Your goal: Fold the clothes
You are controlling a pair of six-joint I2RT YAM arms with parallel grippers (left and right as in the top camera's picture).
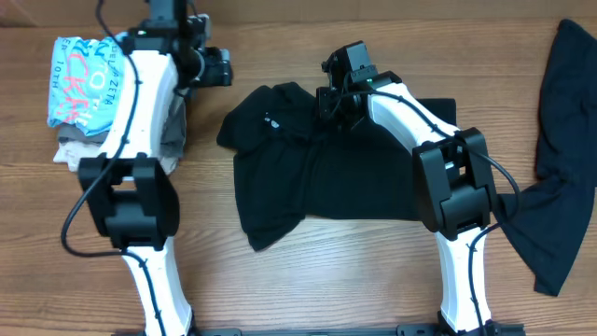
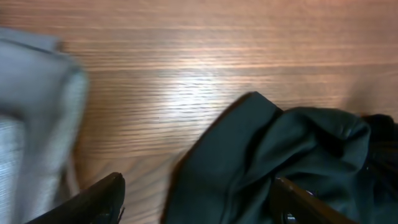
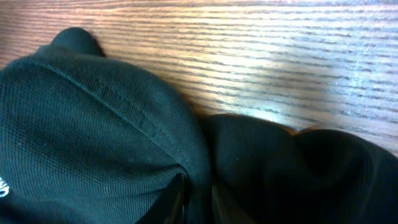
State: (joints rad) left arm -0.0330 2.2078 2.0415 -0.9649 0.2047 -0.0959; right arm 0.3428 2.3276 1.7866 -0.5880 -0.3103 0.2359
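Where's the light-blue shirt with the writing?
Overhead, the light-blue shirt tops a folded pile at the table's left, beside the left arm.

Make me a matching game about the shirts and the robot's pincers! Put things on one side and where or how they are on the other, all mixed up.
Things:
1. blue shirt
2. middle black shirt
3. left pincer
4. right pincer

Place or state:
A. shut on the middle black shirt
B. on top of the pile
C. open
D. spread at the centre of the table

Pairs: 1-B, 2-D, 3-C, 4-A
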